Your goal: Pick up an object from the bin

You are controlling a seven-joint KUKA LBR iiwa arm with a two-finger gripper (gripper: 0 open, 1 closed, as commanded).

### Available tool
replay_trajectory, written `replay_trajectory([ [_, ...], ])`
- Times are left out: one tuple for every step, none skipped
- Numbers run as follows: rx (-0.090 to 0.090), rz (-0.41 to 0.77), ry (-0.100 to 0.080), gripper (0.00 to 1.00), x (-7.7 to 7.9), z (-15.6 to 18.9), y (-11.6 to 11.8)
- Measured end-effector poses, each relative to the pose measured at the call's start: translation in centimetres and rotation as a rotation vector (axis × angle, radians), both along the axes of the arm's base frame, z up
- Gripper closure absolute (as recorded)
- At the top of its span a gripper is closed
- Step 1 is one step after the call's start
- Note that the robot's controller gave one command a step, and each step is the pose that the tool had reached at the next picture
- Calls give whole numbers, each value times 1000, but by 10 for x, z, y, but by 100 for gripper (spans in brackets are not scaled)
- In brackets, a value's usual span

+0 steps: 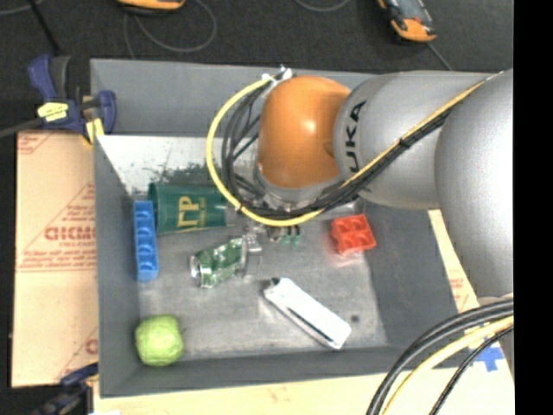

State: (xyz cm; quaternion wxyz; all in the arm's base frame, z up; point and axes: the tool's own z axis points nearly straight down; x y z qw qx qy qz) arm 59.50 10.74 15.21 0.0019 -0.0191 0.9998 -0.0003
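My gripper [270,232] hangs low in the middle of the bin, mostly covered from above by the arm's orange dome. Just below and left of it lies a crushed green-and-silver can [218,263], its right end touching or nearly touching the gripper. A dark green box with yellow lettering [187,209] lies on its side directly left of the gripper. A red toy brick [352,233] sits to the right. A white flat bar [307,312] lies slanted in front of it.
A blue toy brick strip [145,239] stands along the left wall. A green ball [159,340] rests in the front left corner. The arm and its cables cover the bin's back right part.
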Motion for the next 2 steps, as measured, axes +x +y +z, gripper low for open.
replay_trajectory([
  [0, 111, -2, 0, -3, -33, 1],
  [2, 490, -11, 100, -7, -72, -1],
])
